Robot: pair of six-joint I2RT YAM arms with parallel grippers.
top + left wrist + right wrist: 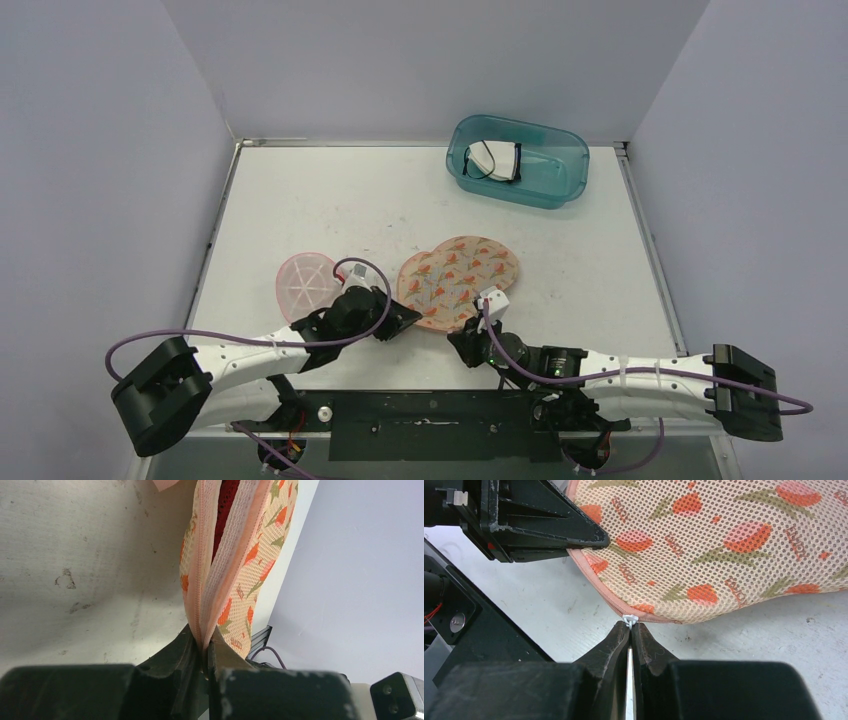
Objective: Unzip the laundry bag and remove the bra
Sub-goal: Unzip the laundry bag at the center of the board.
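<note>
A: Starting at the left, what was that pink mesh disc (303, 283) doing on the table (300, 200)?

B: It lay flat just beside the left arm and, as far as I could judge, had no part in the job. The left gripper (408, 318) next to it mattered more. Its jaws were clenched on the near left edge of the laundry bag (458, 280), right at the zipper tape.

A: Why pinch there?

B: As an anchor, I'd say. A soft mesh bag slides along with the slider unless one end is pinned. In the left wrist view the two tapes stood parted above the jaws. Red fabric (225, 510) showed in the gap, probably the bra, inside the bag.

A: And the other arm?

B: The right gripper (630, 630) was closed on the small white zipper pull (630, 619) at the bag's near rim, its fingertips meeting around it. The two grippers sat close together along the same seam, so a pull away from the left one would tension the zipper rather than bunch it.

A: And the teal tub (517, 160) at the far right?

B: It stood well apart at the back, holding a white item with dark straps. It was likely the drop-off place, though that's my guess.
</note>
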